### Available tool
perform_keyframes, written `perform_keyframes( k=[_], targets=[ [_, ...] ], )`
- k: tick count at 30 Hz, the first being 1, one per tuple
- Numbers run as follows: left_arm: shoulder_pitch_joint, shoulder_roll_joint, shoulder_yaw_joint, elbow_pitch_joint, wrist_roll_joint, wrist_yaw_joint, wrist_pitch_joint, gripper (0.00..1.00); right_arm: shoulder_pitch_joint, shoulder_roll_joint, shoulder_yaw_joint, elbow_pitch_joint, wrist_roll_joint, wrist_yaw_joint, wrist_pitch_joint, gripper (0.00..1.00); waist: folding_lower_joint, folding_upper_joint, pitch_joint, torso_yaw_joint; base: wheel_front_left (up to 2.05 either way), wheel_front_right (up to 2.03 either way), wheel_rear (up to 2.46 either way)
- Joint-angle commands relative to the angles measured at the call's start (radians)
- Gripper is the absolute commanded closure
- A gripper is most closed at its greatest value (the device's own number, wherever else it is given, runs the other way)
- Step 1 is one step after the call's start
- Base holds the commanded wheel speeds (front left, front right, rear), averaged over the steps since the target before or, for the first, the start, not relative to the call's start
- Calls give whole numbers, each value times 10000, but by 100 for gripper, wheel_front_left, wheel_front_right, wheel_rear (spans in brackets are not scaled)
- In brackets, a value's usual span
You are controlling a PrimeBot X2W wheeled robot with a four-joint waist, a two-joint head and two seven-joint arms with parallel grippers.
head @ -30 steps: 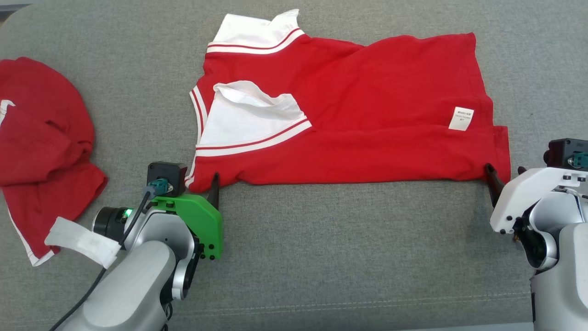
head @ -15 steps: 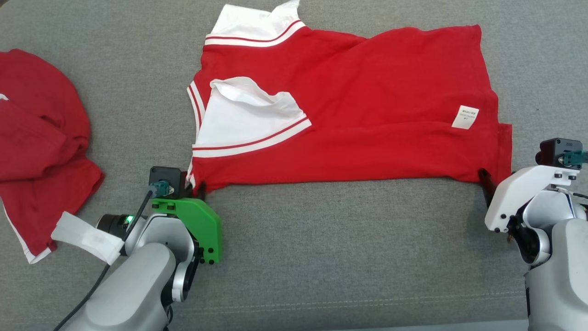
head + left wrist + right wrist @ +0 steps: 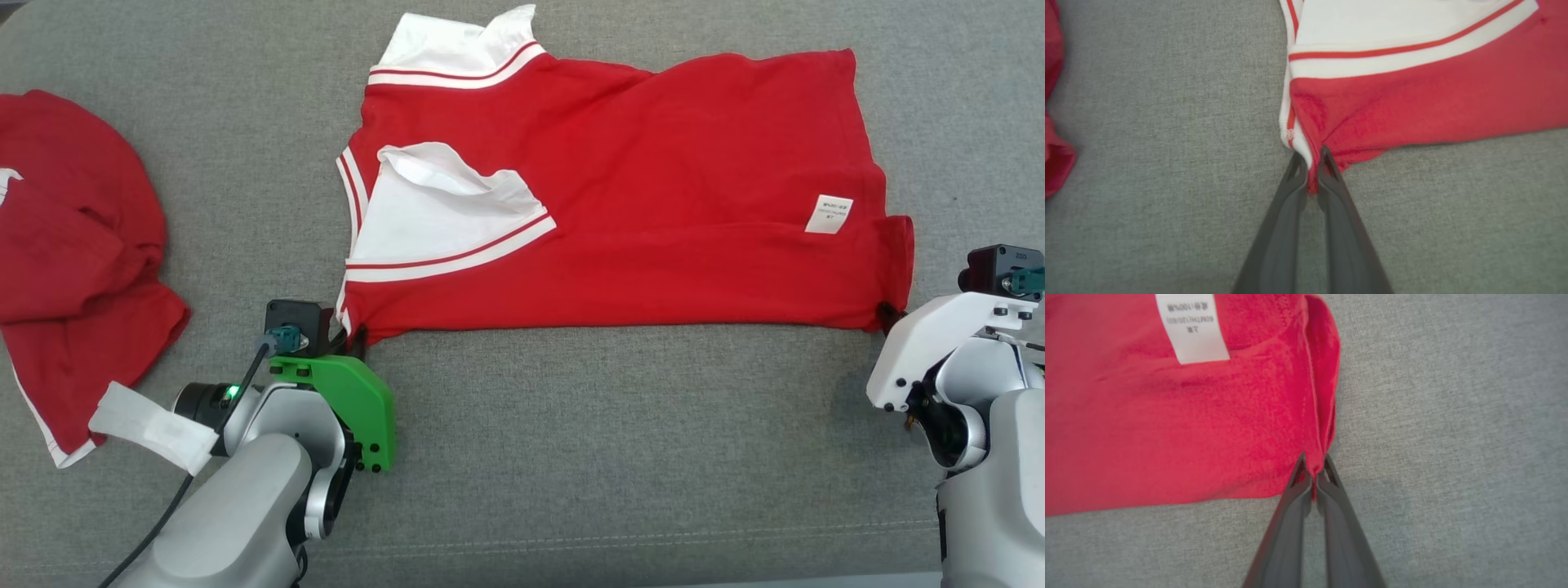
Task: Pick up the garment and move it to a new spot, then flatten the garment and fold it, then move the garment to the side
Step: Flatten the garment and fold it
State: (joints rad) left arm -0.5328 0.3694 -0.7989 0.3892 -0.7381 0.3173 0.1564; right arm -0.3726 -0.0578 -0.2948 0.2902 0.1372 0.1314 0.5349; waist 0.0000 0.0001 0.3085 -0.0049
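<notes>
Beside the crumpled red heap (image 3: 73, 269), apart from it on the same grey upholstered surface (image 3: 612, 457), the garment (image 3: 653, 204) lies spread out and mostly flat. It is a red top with white, red-striped trim. A white panel (image 3: 441, 216) lies turned over on the end nearer the heap, and a second white piece sticks out at that end's far corner. A small white care label (image 3: 828, 214) sits on the red cloth at the end away from the heap.

The left gripper (image 3: 1311, 157) is at the garment's near corner on the heap's side. Its two dark fingers are pressed together with a pinch of red cloth and white edging caught between the tips, and the fabric puckers into creases just above them.

The right gripper (image 3: 1312, 461) is at the near corner farthest from the heap, just below the label. Its jaws are likewise clamped on the garment, nipping the red hem where the side edge folds back on itself.

Between the two pinched corners the garment's near edge runs nearly straight across the grey surface. The heap lies off to the side of the left arm, touching neither the garment nor either gripper.
</notes>
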Motion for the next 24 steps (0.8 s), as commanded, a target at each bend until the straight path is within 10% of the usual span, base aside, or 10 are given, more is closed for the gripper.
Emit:
perform_keyframes(
  k=[1,24],
  targets=[
    [119,29,1,44,14,-20,-29,100,56,-51,-44,-29,-51,-14,-29,100,0,-1,-32,6,0,0,0],
    [2249,875,-199,-1881,-730,662,822,100,2450,-239,-489,-2394,739,-16,2340,100,0,-1,-1327,298,0,0,0]
  ],
)
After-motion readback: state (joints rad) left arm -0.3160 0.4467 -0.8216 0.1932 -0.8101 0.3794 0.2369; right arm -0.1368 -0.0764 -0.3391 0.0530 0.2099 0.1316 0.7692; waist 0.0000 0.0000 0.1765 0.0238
